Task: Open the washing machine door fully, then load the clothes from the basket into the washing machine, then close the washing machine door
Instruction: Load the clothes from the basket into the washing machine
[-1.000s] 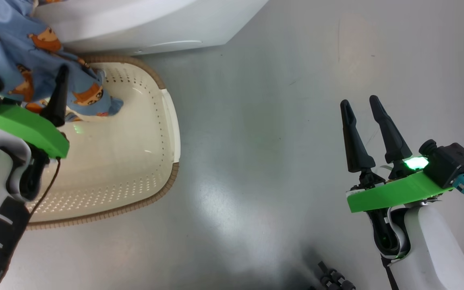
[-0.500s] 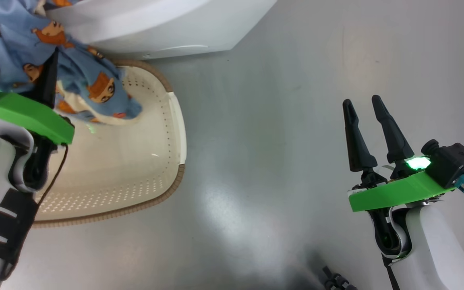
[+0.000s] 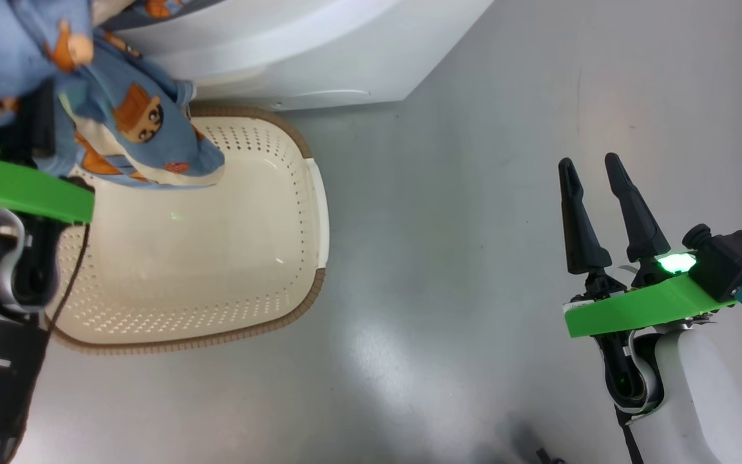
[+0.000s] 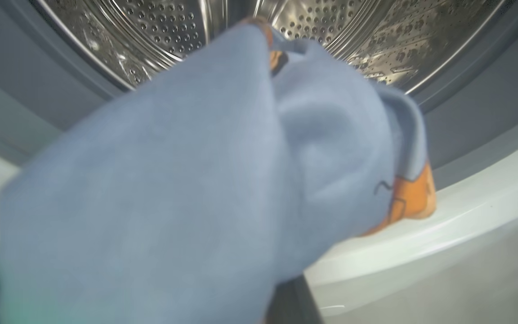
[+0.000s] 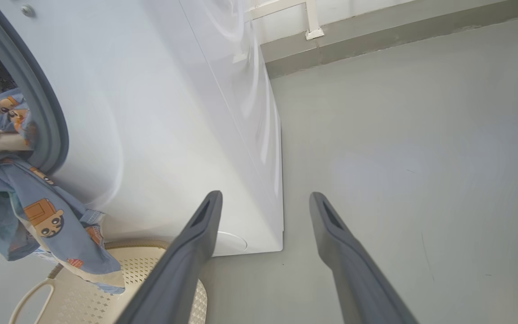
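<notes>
Grey floor (image 3: 474,193) before the white washing machine (image 3: 294,58): clothes (image 3: 133,122) hang at upper left of the head view, over the basket (image 3: 184,270).
Soft, light and limp, the garment drapes over the left jaws, closed tight on a bunched fold. Its tail dangles and could snag the grey seal (image 4: 466,90), so a gathered middle would likely hold better than an edge. Steel drum (image 4: 160,27) lies just ahead. Right jaws stand wide apart, empty, lower right.

The clothes (image 3: 133,122) hang above the basket (image 3: 216,277), which sits before the washing machine (image 3: 319,58).
</notes>
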